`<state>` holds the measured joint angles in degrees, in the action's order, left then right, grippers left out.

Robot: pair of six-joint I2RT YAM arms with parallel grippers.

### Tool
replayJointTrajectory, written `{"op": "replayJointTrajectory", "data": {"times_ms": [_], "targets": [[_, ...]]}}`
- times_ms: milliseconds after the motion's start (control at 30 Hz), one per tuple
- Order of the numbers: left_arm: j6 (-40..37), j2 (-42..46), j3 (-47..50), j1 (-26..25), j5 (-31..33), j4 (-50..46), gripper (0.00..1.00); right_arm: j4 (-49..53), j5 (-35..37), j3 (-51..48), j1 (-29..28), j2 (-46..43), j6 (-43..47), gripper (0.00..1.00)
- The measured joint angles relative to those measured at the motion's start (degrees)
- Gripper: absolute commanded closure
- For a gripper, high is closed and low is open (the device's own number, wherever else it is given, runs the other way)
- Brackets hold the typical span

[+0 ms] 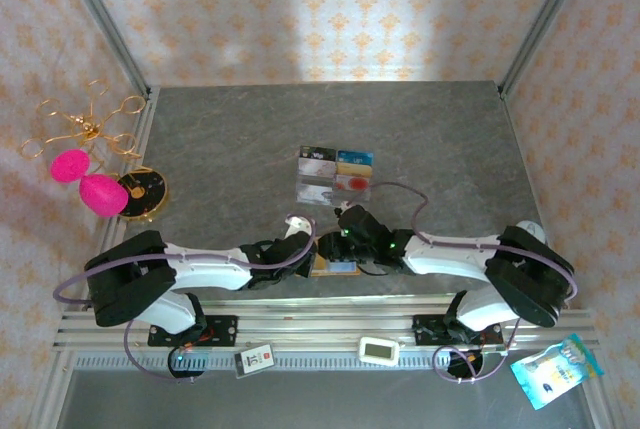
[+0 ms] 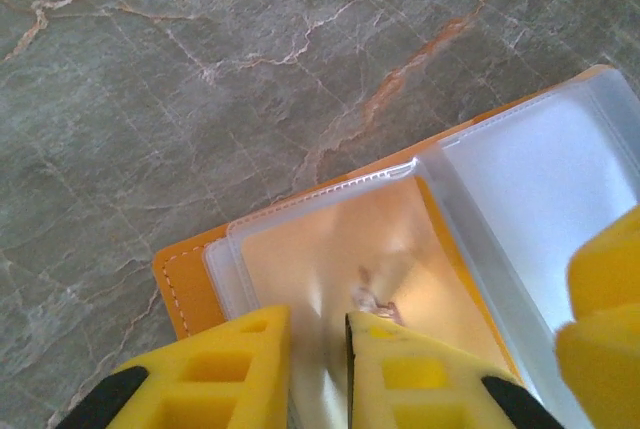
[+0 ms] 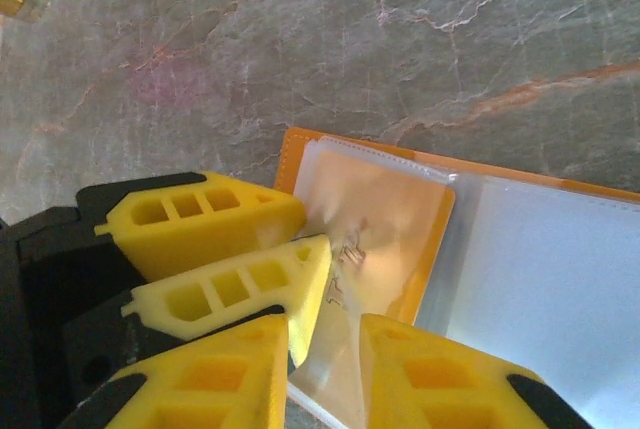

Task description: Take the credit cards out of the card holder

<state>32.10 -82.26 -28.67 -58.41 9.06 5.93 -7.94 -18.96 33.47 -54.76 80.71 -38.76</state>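
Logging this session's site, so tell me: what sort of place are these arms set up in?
Probably a staged robot test booth, not a home: aluminium frame posts edge wallpaper-patterned panels round a stone-look tabletop, with a metal mounting rail along the near edge.

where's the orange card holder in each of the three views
top external: card holder low centre, an orange sliver nearer than the clear tray, mostly hidden by the arms.
left wrist: card holder lower right, lying open.
right wrist: card holder centre to right edge, lying open.
shared landmark: the gold card in its clear sleeve, in both wrist views.
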Motion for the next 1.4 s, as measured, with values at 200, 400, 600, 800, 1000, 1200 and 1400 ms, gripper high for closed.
{"op": "replayJointTrajectory", "data": {"times_ms": [200,400,600,800,1000,1200,1400], "targets": [[0.6,0.1,0.3,-0.1,0.0,0.5,0.84,-2.2,-3.0,-0.9,1.1,2.8,-1.4,0.75],[0.7,0.4,0.7,-0.1,0.0,0.7,0.84,-3.7,-5.0,-0.9,1.2,3.8,-2.1,0.75],[0.8,0.9,1.1,-0.1,-0.2,0.7,0.84,-3.9,-5.5,-0.9,1.2,6.1,-3.1,0.75],[0.8,0.9,1.2,-0.1,-0.6,0.9,0.83,-4.0,-6.1,-0.9,1.2,6.3,-4.3,0.66],[0.9,0.9,1.5,-0.1,-0.4,1.2,0.83,-4.1,-7.1,-0.5,1.6,7.1,-4.8,0.64],[0.8,0.9,1.8,-0.1,-0.2,1.6,0.83,-4.5,-8.6,-0.4,2.0,7.5,-4.8,0.64],[0.9,1.1,1.9,-0.1,-0.1,1.6,0.83,-2.4,-9.0,0.8,2.1,7.5,-4.5,0.64]]}}
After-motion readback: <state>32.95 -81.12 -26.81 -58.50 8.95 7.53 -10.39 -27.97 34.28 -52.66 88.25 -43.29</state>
